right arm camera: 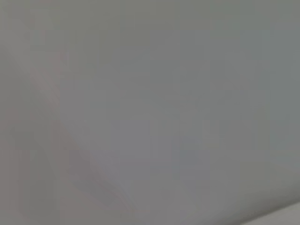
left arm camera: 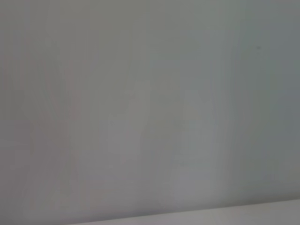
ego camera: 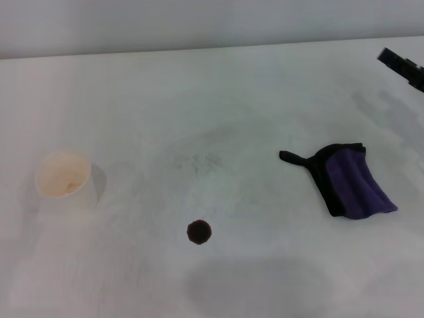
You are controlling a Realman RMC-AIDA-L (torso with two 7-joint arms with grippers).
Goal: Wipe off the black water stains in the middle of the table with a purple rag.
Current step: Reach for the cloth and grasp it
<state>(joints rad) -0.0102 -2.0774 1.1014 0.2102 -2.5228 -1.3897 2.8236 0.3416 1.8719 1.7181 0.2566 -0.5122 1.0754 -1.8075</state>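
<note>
One black stain [ego camera: 199, 232] on white desk [ego camera: 218, 99]; purple rag [ego camera: 351, 180] well right; right end effector [ego camera: 402, 66] far corner, grip state unclear.

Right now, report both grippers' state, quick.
Left gripper: not in view.
Right gripper: only a dark tip shows at the far right edge of the table; open or shut cannot be told, and it holds nothing visible.
</note>
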